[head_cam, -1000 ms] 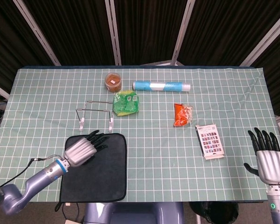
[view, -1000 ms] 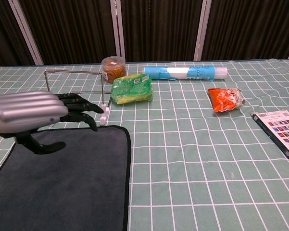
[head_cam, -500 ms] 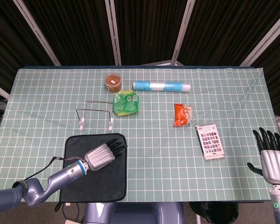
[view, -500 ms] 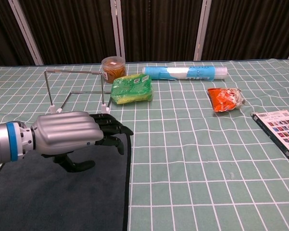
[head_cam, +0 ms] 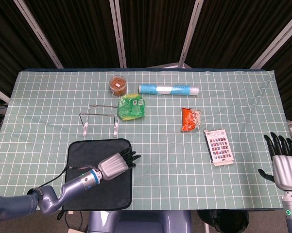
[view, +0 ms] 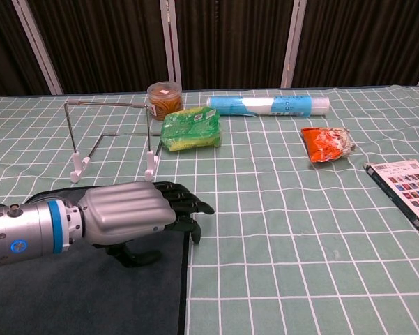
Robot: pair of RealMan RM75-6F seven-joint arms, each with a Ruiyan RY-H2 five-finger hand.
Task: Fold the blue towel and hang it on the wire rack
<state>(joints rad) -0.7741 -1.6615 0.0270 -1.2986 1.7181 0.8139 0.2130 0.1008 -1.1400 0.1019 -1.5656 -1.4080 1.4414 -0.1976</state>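
Observation:
The towel (head_cam: 92, 190) (view: 70, 300) looks dark, nearly black, and lies flat and unfolded on the near left of the table. My left hand (head_cam: 117, 164) (view: 136, 213) hovers low over its right edge, palm down, dark fingers stretched out past the hem and holding nothing. The wire rack (head_cam: 99, 120) (view: 111, 136) stands upright just beyond the towel, bare. My right hand (head_cam: 284, 165) is at the table's near right corner, fingers spread forward and empty; the chest view does not show it.
A green packet (head_cam: 131, 107) lies right beside the rack. Behind it are a brown jar (head_cam: 118, 85) and a blue-and-white roll (head_cam: 168, 90). An orange snack bag (head_cam: 190, 119) and a small patterned box (head_cam: 219, 146) lie right of centre.
My left hand has slid rightward and nearer across the towel, from its far left part to its right edge. My right hand has stayed at the near right corner.

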